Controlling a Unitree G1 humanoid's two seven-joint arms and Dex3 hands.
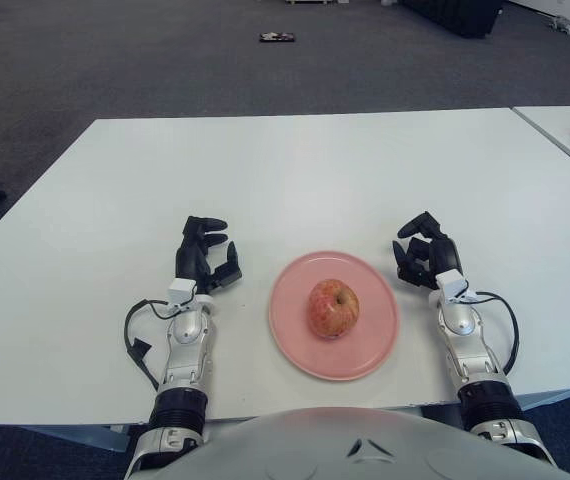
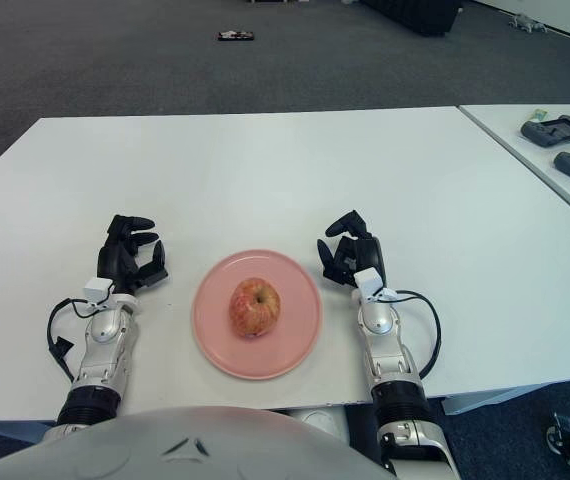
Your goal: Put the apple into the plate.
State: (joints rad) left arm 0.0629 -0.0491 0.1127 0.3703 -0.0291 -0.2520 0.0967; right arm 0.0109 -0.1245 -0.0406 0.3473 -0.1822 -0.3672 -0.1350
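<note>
Apple (image 1: pixel 334 308) on plate (image 1: pixel 377 345), seemingly clear of right hand (image 1: pixel 424 262).

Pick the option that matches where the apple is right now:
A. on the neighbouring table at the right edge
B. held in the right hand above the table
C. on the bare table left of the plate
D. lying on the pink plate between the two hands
D: the apple sits on the pink plate, with the left hand and right hand off to either side holding nothing.
</note>
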